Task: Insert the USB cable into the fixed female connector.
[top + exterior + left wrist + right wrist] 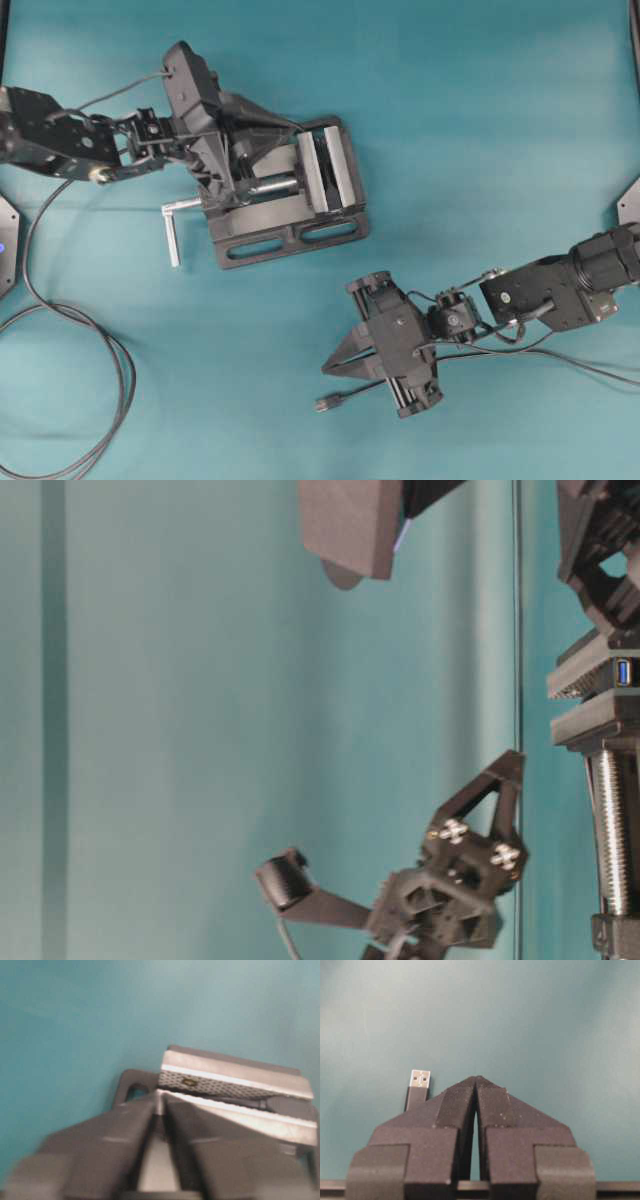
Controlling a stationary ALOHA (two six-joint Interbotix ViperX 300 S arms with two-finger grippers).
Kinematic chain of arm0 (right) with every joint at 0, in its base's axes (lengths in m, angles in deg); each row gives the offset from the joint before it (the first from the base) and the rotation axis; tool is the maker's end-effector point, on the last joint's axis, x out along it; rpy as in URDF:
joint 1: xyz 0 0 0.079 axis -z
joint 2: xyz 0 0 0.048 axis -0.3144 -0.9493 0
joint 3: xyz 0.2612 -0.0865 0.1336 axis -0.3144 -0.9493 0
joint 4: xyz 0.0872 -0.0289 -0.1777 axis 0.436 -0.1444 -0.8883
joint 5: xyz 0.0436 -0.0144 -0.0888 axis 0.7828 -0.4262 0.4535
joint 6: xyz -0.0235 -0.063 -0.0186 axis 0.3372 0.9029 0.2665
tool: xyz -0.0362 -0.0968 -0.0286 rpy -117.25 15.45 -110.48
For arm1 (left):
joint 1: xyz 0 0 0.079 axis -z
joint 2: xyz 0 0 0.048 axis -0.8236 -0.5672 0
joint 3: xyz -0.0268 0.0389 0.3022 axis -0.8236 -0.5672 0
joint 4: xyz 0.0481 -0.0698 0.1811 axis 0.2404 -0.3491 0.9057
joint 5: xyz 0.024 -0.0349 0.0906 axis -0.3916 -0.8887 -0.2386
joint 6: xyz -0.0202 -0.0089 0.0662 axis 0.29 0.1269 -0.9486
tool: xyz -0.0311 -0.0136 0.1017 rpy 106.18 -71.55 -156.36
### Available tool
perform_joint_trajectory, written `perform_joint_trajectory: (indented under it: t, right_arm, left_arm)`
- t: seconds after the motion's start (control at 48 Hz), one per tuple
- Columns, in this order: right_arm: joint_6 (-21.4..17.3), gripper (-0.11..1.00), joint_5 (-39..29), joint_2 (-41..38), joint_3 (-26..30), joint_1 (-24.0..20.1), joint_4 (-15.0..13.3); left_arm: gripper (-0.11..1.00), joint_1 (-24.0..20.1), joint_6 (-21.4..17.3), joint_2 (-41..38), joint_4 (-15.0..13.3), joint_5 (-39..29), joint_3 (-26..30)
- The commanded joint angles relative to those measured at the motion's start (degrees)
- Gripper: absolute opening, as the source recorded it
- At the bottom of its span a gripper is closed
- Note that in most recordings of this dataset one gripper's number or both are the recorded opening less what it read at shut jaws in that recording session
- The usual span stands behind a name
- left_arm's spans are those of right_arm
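Observation:
The USB cable's plug [325, 403] lies on the teal table with its silvery tip pointing left. It shows in the right wrist view [419, 1086] just left of my fingers, not held. My right gripper [328, 367] [476, 1080] is shut and empty, just above the plug in the overhead view. The female connector [624, 672] is clamped between the jaws of the grey vise [290, 235], showing a blue socket opening; in the left wrist view [260, 1104] it is a dark piece. My left gripper [290, 132] [161, 1096] is shut over the vise's near side, with nothing visibly held.
The vise's crank handle [172, 228] sticks out to the left. A long dark cable [70, 330] loops over the table's left side. The right arm's own wires [560, 360] trail to the right.

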Motion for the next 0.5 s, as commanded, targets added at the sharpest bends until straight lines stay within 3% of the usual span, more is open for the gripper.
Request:
perform_joint_trajectory:
  t: [0.0, 0.125, 0.187, 0.25, 0.354, 0.479]
  right_arm:
    - [-0.09, 0.0, 0.26, 0.88, 0.44, 0.09, 0.18]
    - [-0.09, 0.01, 0.26, 0.88, 0.62, 0.09, 0.18]
    - [-0.09, 0.02, 0.35, 0.88, 0.88, 0.09, 0.18]
    - [-0.09, 0.07, 0.35, 0.88, 1.14, 0.09, 0.18]
    - [0.0, 0.29, 0.26, 0.88, 1.23, 0.09, 0.18]
    - [0.0, 0.62, 0.18, 0.88, 1.32, 0.09, 0.18]
  left_arm:
    - [0.57, 0.26, -0.09, 5.01, 0.26, -3.78, 0.35]
    - [0.9, 2.29, 2.37, 11.43, 0.0, -12.57, 0.88]
    - [0.98, 3.6, 4.04, 13.97, -0.09, -16.96, 1.05]
    - [1.0, 5.45, 5.19, 16.26, 0.0, -20.3, 0.88]
    - [1.0, 7.29, 5.19, 18.63, 0.09, -21.71, -0.53]
    - [1.0, 9.84, 6.06, 20.3, 0.18, -18.28, -3.08]
